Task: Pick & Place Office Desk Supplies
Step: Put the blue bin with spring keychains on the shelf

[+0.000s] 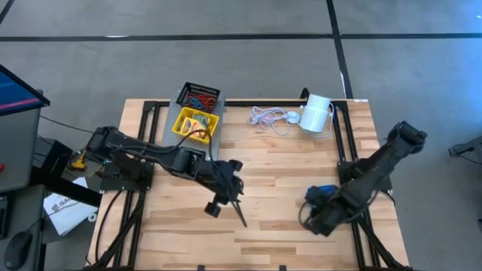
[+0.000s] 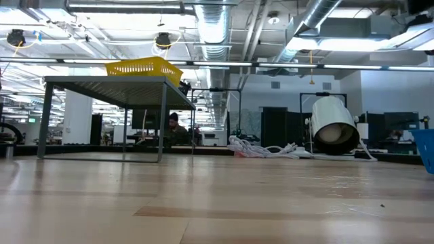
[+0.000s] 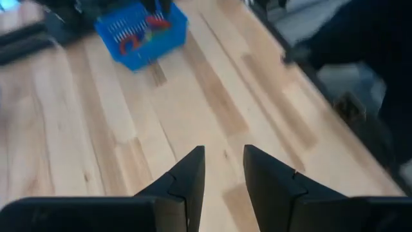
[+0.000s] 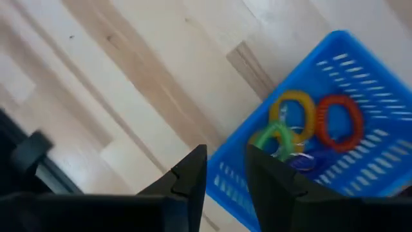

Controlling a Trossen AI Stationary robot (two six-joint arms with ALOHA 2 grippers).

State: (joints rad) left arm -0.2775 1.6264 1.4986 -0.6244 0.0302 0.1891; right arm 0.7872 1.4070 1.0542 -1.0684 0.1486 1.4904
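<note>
The blue tray holds yellow, red, green and blue rubber-band loops. It shows right of the table's middle and at the right edge of the low view. My right gripper is shut on its wall. My left gripper hovers over bare wood at the table's middle, its fingers a narrow gap apart and holding nothing. The yellow tray, with a crayon box in it, and the black mesh tray, full of loops, sit on a grey stand. My right gripper has the blue tray by its side wall near a corner. One finger is inside the tray and the other outside. The tray sits tilted in the view. Whether it is clear of the table, I cannot tell.
A coiled white cord and a white cylinder lie at the far edge, right of the stand. Bare wood stretches between the two grippers and along the near edge. Black frame rails run down both sides of the table.
</note>
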